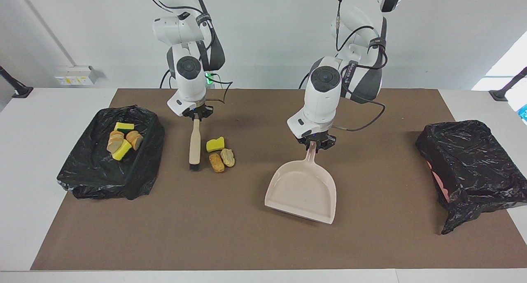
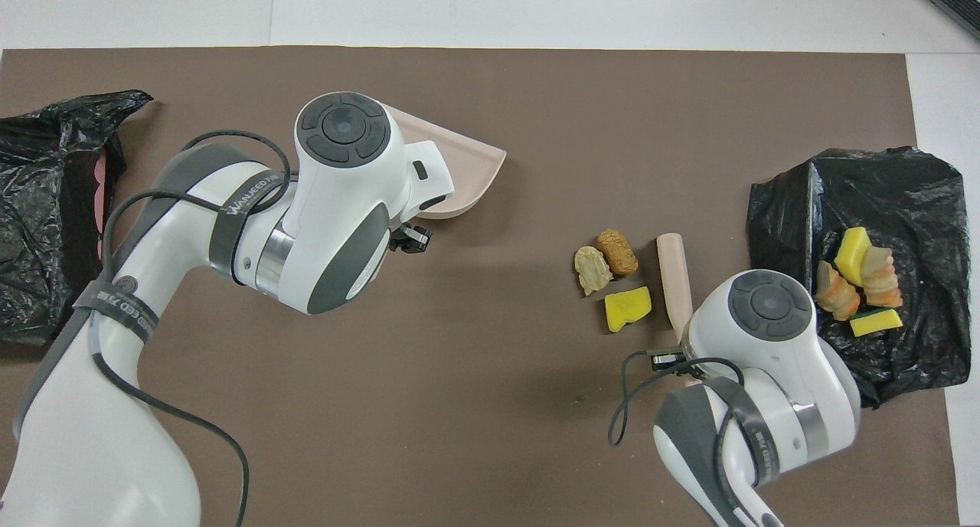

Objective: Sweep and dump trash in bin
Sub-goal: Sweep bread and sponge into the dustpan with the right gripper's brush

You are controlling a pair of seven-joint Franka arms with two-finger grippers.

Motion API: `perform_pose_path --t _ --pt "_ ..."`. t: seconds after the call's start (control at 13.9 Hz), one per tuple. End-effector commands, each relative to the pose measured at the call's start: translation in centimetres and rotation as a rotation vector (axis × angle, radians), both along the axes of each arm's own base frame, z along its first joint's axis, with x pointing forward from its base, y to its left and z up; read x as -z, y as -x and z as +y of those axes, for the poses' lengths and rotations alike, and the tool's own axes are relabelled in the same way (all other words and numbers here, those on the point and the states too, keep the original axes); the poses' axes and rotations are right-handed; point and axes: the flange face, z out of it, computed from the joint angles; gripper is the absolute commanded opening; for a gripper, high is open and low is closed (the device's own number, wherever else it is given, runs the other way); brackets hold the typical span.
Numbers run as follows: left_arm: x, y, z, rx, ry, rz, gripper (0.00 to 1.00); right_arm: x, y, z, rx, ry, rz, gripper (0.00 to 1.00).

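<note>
Dustpan (image 1: 302,188) smooth matt beige plastic; bin liner (image 1: 107,168) crinkled glossy black plastic; table mat (image 1: 230,233) matt brown.

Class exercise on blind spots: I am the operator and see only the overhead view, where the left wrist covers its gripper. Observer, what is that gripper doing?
Observer: The left gripper is shut on the handle of the dustpan.
Operator: The wrist hides most of the pan too. Anything in it?
Observer: No, the dustpan is empty.
Operator: And the right gripper, under its wrist?
Observer: The right gripper is shut on the top end of the brush, which slants outward with its dark bristles low beside the scraps.
</note>
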Motion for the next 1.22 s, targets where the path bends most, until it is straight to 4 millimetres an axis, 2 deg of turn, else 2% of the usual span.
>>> perform_pose_path --t 0.0,0.14,0.29,0.43,0.65,0.79,0.86,1.0,1.15 --pt "-1.1 1.5 2.4 0.266 -0.026 0.07 0.0 0.6 0.2 2.5 0.002 -0.017 -0.004 0.0" --pt "-0.4 2.9 3.9 0.4 -0.059 0.105 0.0 0.2 0.2 4.1 -0.005 -0.037 0.002 0.0" --pt "0.6 5.1 4.9 0.545 -0.095 0.133 0.0 0.0 0.4 5.4 0.024 -0.061 0.003 0.0" --pt "1.0 6.6 4.9 0.57 -0.105 0.153 0.0 -0.1 0.2 5.9 0.07 -0.093 0.003 0.0" --pt "2.2 11.1 4.2 0.637 -0.14 0.169 0.0 -0.3 0.9 7.8 0.096 -0.088 -0.017 0.0" --pt "3.0 12.2 4.5 0.65 -0.132 0.152 0.0 0.1 0.7 8.0 0.096 -0.092 -0.022 0.0" --pt "3.6 12.4 4.4 0.663 -0.118 0.123 0.0 1.1 0.9 8.4 0.099 -0.086 -0.006 0.0" --pt "3.9 12.6 4.1 0.689 -0.099 0.079 0.0 2.7 1.2 10.2 0.077 -0.099 -0.001 0.0" --pt "3.8 12.3 3.9 0.728 -0.09 0.062 0.0 2.6 0.8 13.3 0.063 -0.139 0.016 0.0"
